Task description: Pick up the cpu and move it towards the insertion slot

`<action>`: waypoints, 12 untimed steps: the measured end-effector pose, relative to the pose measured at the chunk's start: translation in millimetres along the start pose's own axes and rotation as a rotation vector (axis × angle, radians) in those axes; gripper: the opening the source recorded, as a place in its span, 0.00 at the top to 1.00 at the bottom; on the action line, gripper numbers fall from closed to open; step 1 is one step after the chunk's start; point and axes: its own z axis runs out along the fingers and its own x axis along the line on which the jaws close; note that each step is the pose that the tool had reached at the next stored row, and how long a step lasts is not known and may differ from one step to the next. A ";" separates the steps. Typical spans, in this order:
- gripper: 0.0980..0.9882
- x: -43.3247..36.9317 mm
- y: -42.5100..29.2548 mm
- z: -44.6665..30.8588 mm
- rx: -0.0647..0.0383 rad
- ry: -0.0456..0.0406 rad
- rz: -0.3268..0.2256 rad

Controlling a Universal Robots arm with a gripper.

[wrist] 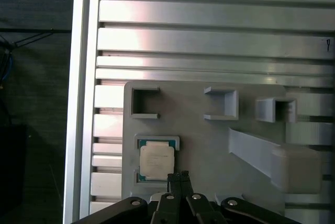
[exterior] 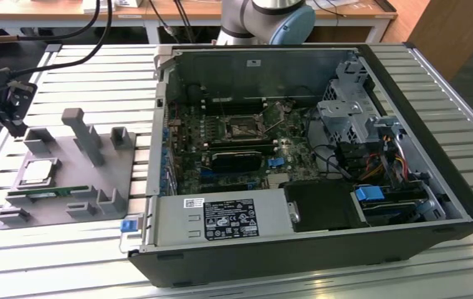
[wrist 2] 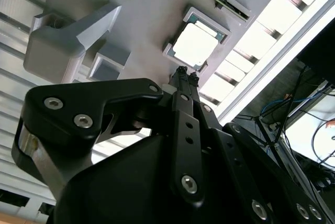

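Over the grey holder plate (exterior: 128, 168) on the bench (exterior: 95, 68), at nine o'clock of the open computer case (exterior: 219, 261) in the exterior view, my claw (wrist: 178, 176) hangs with fingers pressed together, pinching nothing. Cpu (wrist: 156, 160) lies flat in its pocket, just beside my fingertips. Insertion slot (exterior: 242, 129) sits inside the case, well apart, about three o'clock from the cpu.

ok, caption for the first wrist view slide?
Shut fingers beside the cpu, which lies in its pocket on the gray fixture.
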 end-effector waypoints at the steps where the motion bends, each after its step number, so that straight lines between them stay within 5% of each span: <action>1: 0.99 0.1 0.0 0.2 0.000 0.0000 0.000; 12: 0.99 0.7 -0.1 2.4 0.000 0.0000 0.000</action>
